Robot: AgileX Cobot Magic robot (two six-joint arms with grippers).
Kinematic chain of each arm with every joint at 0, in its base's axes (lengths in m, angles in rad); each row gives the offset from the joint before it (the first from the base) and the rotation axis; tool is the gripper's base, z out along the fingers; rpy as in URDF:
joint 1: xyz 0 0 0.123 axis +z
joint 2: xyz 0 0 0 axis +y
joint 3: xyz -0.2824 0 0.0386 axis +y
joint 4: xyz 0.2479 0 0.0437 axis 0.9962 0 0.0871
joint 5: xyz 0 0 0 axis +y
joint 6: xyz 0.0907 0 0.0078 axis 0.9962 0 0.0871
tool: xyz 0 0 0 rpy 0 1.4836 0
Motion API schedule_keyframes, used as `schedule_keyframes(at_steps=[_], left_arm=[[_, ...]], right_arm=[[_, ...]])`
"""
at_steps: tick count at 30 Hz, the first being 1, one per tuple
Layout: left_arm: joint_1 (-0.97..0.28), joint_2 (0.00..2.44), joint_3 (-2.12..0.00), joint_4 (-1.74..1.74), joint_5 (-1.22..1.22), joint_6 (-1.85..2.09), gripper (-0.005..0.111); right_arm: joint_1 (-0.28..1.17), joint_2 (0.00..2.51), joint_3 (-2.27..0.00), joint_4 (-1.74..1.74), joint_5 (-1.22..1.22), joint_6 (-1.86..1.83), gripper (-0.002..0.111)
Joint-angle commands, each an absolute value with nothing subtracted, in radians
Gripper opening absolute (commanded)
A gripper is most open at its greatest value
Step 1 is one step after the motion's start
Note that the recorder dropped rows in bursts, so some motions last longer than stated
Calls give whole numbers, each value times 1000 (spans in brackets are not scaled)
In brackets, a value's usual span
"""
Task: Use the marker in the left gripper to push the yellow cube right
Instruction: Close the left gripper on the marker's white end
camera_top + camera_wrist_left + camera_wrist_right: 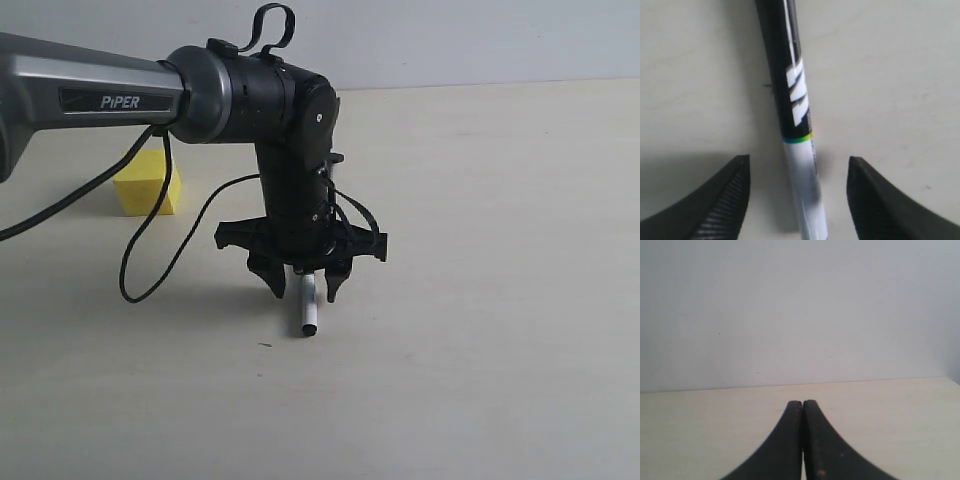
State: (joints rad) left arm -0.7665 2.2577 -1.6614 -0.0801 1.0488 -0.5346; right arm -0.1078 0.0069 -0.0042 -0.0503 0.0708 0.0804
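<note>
Both jaws of the left gripper (pixel 304 293) flank the marker (pixel 796 100) without touching.

My left gripper (pixel 300 292) points down with its jaws spread wide, clear of the marker (pixel 799 150) lying between them, black cap half ahead and white barrel nearer me. The yellow cube (pixel 148 186) sits well apart, on my left.

A pale beige table (pixel 500 380) meets a plain, evenly lit whitish wall (pixel 460 40).
</note>
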Motion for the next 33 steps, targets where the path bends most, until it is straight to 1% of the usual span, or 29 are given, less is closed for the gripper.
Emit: schedule_keyframes(at_steps=[1,4,6,9,10,16,33], left_arm=[[-788,2258,-1666,-85,1041,-560,56],[-789,2258,-1666,-85,1038,-569,56],[-789,2258,-1666,-85,1038,-573,53],[-789,2258,-1666,-85,1040,-573,41],[-789,2258,-1666,-85,1040,-573,41],[-789,2258,-1666,-85,1040,-575,49],[-789,2261,-1666,-69,1040,-583,50]], right_arm=[[-115,0,0,-51,66,79,0],[-115,0,0,-51,66,79,0],[-115,0,0,-51,66,79,0],[-115,0,0,-51,66,79,0],[-115,0,0,-51,66,79,0],[-115,0,0,-51,66,79,0],[-115,0,0,-51,66,79,0]])
